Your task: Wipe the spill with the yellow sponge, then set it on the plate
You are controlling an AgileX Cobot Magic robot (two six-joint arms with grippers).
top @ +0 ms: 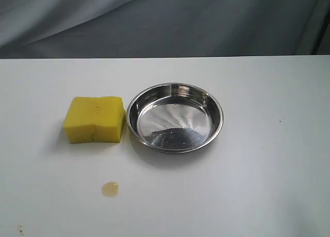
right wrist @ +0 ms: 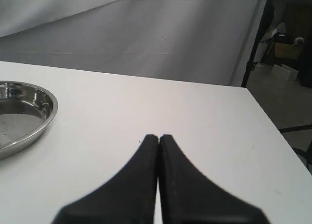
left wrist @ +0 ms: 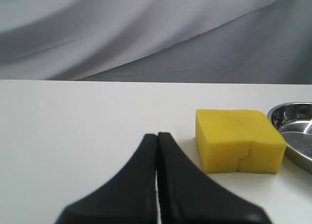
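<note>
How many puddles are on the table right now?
1: a small glossy amber puddle on the white table, nearer the camera than the yellow foam sponge. No others show.

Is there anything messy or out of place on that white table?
Yes: a small glossy amber puddle lies on the white table, nearer the camera than the yellow sponge and apart from it. Nothing else stands out; the steel plate sits empty.

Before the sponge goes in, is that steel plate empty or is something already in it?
Empty. The plate shows only its bare, shiny bottom; the yellow sponge sits beside it, outside the rim.
</note>
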